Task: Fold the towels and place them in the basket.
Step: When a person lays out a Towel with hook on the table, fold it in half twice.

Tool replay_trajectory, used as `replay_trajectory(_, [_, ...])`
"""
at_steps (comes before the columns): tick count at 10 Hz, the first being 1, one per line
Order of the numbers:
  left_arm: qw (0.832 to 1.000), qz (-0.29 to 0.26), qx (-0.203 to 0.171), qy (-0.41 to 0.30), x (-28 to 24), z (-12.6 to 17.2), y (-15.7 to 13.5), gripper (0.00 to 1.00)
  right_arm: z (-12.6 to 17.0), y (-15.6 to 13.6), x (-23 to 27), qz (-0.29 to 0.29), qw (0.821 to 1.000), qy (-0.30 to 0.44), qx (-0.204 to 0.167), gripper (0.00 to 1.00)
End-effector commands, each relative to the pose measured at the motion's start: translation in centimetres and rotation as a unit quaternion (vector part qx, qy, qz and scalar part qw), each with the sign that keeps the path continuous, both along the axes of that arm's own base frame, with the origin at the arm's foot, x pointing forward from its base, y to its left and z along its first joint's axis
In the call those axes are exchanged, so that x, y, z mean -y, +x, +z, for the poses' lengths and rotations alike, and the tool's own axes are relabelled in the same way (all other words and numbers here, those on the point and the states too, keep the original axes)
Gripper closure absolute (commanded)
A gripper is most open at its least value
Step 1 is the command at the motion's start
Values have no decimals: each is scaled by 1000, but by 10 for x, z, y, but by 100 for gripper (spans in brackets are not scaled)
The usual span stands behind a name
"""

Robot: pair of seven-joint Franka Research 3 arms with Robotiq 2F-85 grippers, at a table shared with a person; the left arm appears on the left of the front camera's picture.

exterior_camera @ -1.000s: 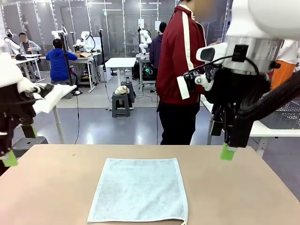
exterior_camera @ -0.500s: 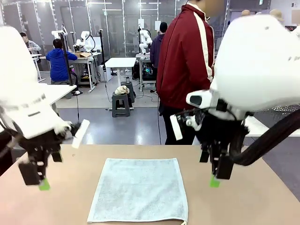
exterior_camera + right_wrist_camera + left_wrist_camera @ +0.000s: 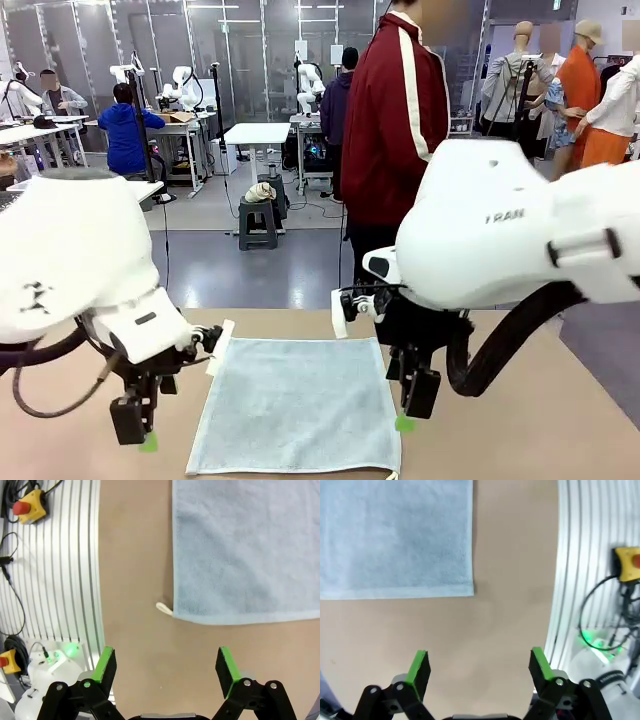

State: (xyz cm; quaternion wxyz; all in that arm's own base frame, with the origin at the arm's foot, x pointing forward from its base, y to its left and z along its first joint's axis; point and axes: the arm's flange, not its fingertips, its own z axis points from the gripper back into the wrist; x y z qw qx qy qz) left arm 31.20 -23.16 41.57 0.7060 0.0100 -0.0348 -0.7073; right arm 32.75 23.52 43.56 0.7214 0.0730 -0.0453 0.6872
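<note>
I'm looking across the tan, flat tabletop at a person in a dark red jacket with a white sleeve stripe, who stands at the far side. The two white robot arms are bent low over the near half of the table, the left arm at one side and the right arm at the other.

Between them the pale blue-grey terry-cloth towel lies spread flat and unfolded in the middle of the table, its near edge close to my side.

The left gripper has its jaws spread wide and holds nothing. It hangs over bare table just off the towel's near left corner. The right gripper is just as wide and just as empty, over bare table by the towel's near right corner. Neither set of green pads touches the tabletop.

A small white loop tag sticks out from that right corner. Off the table edge, beyond the ribbed aluminium rail, sits a yellow box with a red button.
</note>
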Motion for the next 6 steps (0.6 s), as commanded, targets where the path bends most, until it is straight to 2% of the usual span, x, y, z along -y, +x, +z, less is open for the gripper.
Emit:
replay_trajectory(1, [1000,14,0,-21,-2,-25,6,0,-25,1,-6,-22,1000,3,0,0])
replay_trajectory(3, [1000,10,7,-27,-2,-51,6,0,-51,2,-8,-20,1000,-4,0,0])
replay_trajectory(6, [999,-4,20,-26,0,-72,8,0,-78,-5,-12,-41,999,-16,-1,0])
